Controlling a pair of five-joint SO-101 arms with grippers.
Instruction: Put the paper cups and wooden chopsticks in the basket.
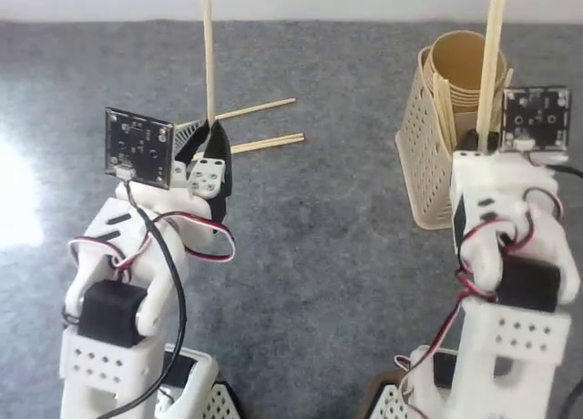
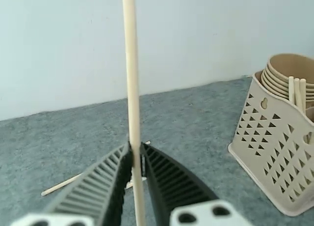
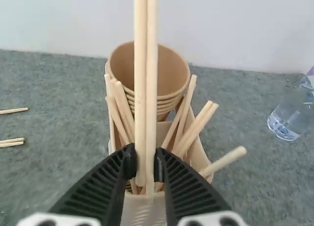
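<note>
My left gripper (image 1: pixel 213 138) is shut on one wooden chopstick (image 1: pixel 208 45) that stands upright above the grey carpet; its own view has the stick (image 2: pixel 130 88) pinched between the fingertips of the gripper (image 2: pixel 136 150). My right gripper (image 3: pixel 144 159) is shut on a pair of chopsticks (image 3: pixel 145 64), held upright just over the beige perforated basket (image 1: pixel 433 164). Stacked paper cups (image 1: pixel 465 64) and several chopsticks (image 3: pixel 196 127) sit inside the basket (image 3: pixel 140 213). Loose chopsticks (image 1: pixel 269 144) lie on the carpet beyond the left gripper, another chopstick (image 1: pixel 246 111) a little farther back.
A clear plastic water bottle (image 3: pixel 292 115) lies on the carpet beyond the basket, on its far-right side. A pale wall closes the back of the table. The basket (image 2: pixel 274 152) leans slightly, well off to the side of the left gripper.
</note>
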